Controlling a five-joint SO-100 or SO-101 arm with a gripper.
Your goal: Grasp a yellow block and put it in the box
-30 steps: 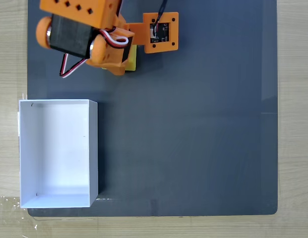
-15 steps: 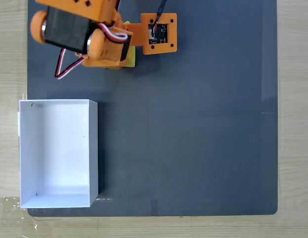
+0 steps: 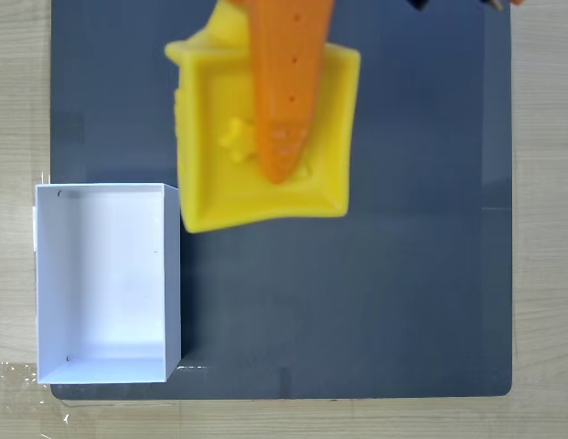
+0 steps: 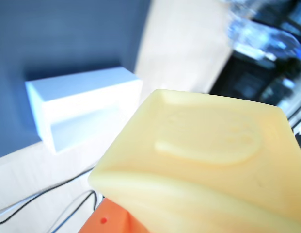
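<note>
The yellow block (image 3: 210, 119) hangs high above the mat, close to the fixed camera, so it looks very large. Its hollow underside faces up at that camera. An orange finger (image 3: 284, 91) of my gripper (image 3: 280, 165) reaches down from the top edge into the hollow; the gripper is shut on the block and its other finger is hidden. The white box (image 3: 105, 274) sits open-topped at the lower left, its upper right corner just under the block's edge. In the wrist view the block (image 4: 208, 145) looms blurred with its stud facing the lens, the box (image 4: 82, 111) behind it.
A dark grey mat (image 3: 375, 293) covers most of the light wooden table (image 3: 18, 91). The box stands on the mat's left edge. In the wrist view, cables (image 4: 43, 208) trail at the lower left and dark clutter (image 4: 266, 63) sits beyond the table at the upper right.
The arm has lifted the block off the mat's upper left and swung it up towards the fixed camera. The block now looks far larger and sits just right of the box's top corner.
</note>
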